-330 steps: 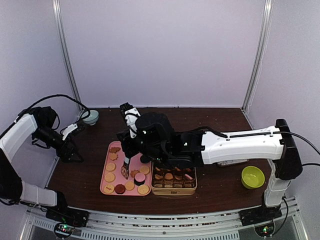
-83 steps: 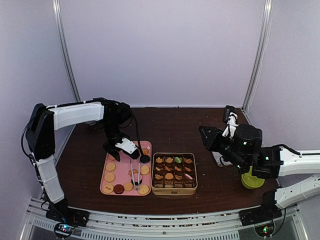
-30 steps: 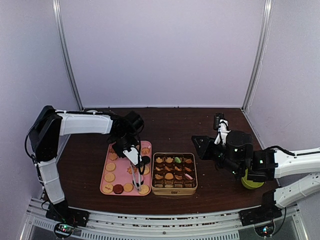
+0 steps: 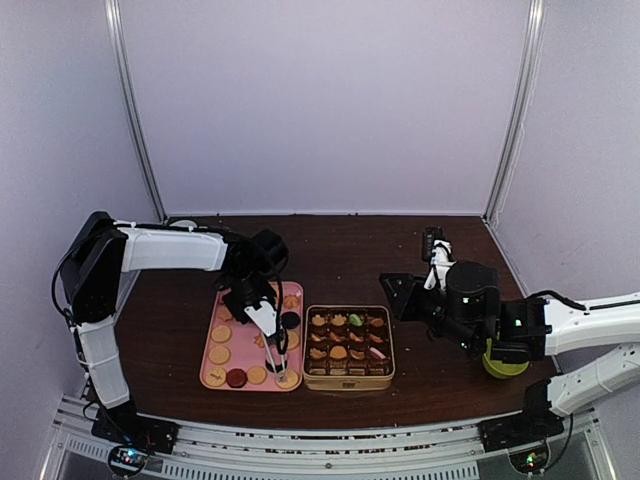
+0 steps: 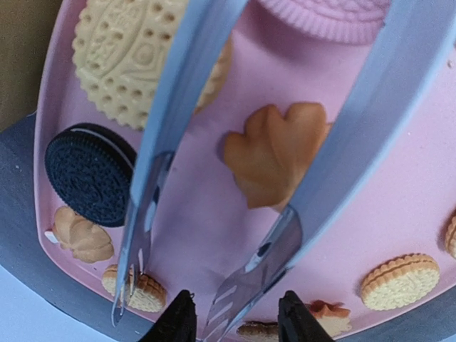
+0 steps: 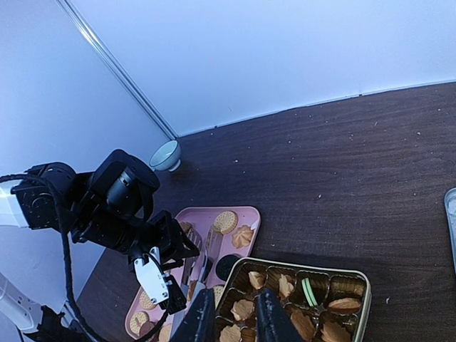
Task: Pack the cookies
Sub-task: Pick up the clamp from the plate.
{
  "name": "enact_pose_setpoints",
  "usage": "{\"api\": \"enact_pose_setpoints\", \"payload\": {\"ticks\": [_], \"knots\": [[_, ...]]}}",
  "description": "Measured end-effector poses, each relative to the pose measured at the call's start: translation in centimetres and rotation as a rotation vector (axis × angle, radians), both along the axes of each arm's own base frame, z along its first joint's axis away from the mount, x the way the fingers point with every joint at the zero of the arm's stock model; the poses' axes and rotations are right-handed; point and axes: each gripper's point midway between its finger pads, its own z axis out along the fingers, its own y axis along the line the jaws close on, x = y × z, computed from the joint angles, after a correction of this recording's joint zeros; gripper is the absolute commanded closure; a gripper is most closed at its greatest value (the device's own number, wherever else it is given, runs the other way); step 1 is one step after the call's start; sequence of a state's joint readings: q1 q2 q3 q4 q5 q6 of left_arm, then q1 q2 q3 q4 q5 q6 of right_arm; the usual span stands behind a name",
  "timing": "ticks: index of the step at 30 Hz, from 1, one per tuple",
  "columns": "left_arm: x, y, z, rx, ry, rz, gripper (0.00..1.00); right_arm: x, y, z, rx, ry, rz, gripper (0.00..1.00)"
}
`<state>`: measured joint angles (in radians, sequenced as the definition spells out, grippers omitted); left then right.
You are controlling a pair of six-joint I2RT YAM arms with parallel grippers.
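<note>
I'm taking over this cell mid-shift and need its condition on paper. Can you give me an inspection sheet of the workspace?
Surface: dark wooden table, scattered crumbs.
Job's things: cookies loose on the pink tray, more in the compartments of the tin beside it.
Clutter: pale bowl back left; green bowl right, partly behind the right arm.
Hands: left hand grips tongs, their arms either side of a leaf-shaped cookie; right hand slightly open, empty, above the table.
Cables: black cable along the left arm.
Surroundings: lilac walls, metal corner posts.
</note>
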<state>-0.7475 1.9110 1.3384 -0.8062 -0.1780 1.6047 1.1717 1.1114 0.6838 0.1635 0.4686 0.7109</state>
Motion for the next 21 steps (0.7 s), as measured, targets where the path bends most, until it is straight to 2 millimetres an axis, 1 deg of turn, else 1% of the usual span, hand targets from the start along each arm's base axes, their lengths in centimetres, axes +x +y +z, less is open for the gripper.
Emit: {"api": "enact_pose_setpoints", "payload": {"ticks": [4,5,6,8,14,18,21], "knots": [[0.6,-0.4,0.2,-0.013,-0.028,-0.006,0.77,0.0,0.0,0.0,0.0,0.0,0.0,0.79],[0.8,-0.5,0.2,-0.016,-0.036,-0.008,0.81,0.0,0.0,0.0,0.0,0.0,0.0,0.78],[0.9,-0.5,0.2,-0.018,-0.042,-0.008,0.88,0.0,0.0,0.0,0.0,0.001,0.001,0.79],[1.1,-0.5,0.3,-0.018,-0.052,-0.005,0.94,0.0,0.0,0.0,0.0,0.001,0.001,0.78],[1.2,0.3,0.1,0.007,-0.046,-0.003,1.0,0.0,0.0,0.0,0.002,0.002,0.0,0.78],[1.0,0.5,0.1,0.008,-0.038,0.005,1.0,0.0,0.0,0.0,0.002,0.002,0.001,0.79],[0.5,0.9,0.2,0.015,-0.018,0.023,1.0,0.0,0.2,-0.2,-0.001,0.005,0.005,0.79]]}}
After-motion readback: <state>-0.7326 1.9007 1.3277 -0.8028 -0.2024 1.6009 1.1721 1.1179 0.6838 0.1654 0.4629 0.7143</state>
